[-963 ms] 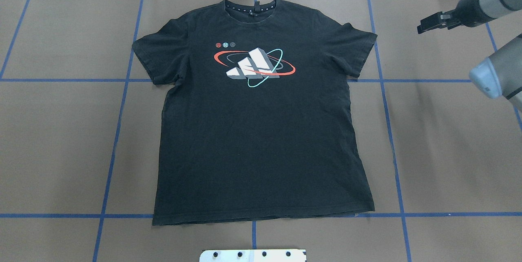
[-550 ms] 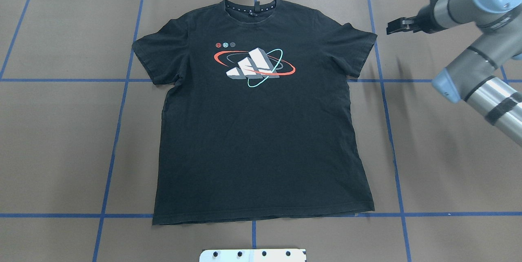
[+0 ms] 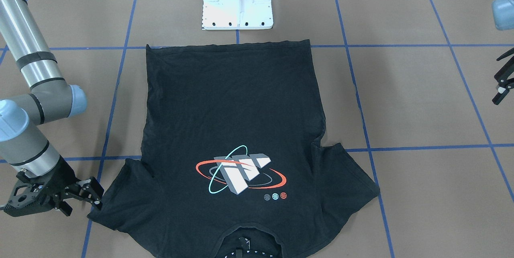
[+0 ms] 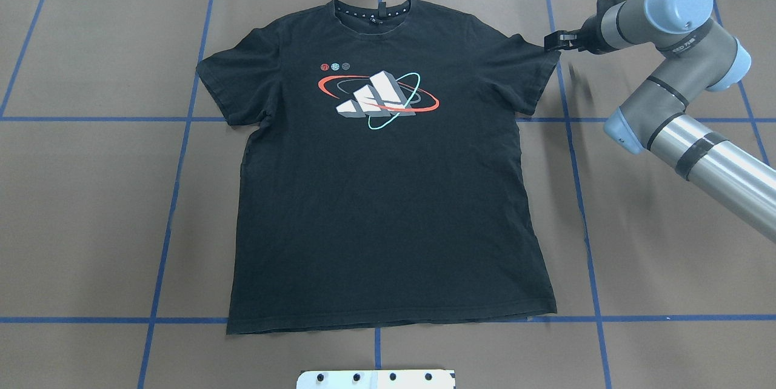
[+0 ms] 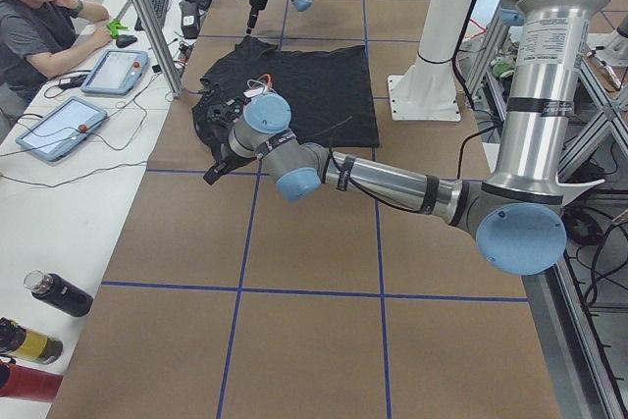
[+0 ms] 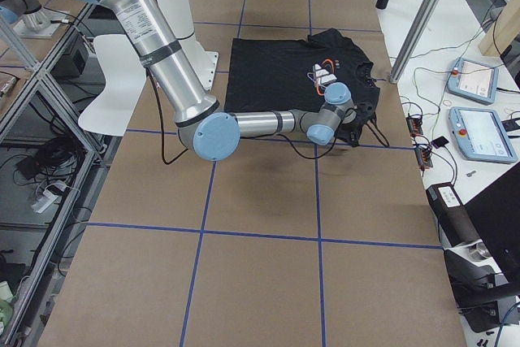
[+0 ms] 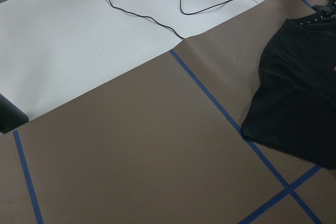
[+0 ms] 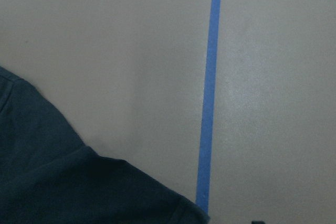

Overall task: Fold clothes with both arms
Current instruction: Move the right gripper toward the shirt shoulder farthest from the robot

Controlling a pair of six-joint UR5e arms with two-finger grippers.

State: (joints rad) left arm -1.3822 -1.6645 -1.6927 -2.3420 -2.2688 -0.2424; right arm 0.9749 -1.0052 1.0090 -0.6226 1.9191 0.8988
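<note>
The left gripper (image 3: 497, 80) hangs far out on the left side of the white pedestal (image 3: 237, 1), over bare brown paper (image 4: 91, 225) and apart from the cloth. Only part of it shows at the edge of the front-facing view, where its two fingers stand spread with nothing between them.

Straight out from the pedestal lies the black T-shirt (image 4: 388, 207), flat and face up on the paper. Its hem sits just beside the pedestal's foot, and its collar is at the end farthest from the pedestal. Both short sleeves are spread to the sides. The chest graphic (image 4: 379, 100) of grey-white blocks ringed by red and teal ovals faces up. Blue tape (image 4: 176, 195) lines cross the paper around the shirt.

On the pedestal's right side, level with the shirt's far end, the right arm (image 4: 679, 92) reaches in. The right gripper (image 4: 554, 42) is at the outer edge of the sleeve on that side, its jaws parted and empty. Whether a fingertip touches the cloth I cannot tell.
</note>
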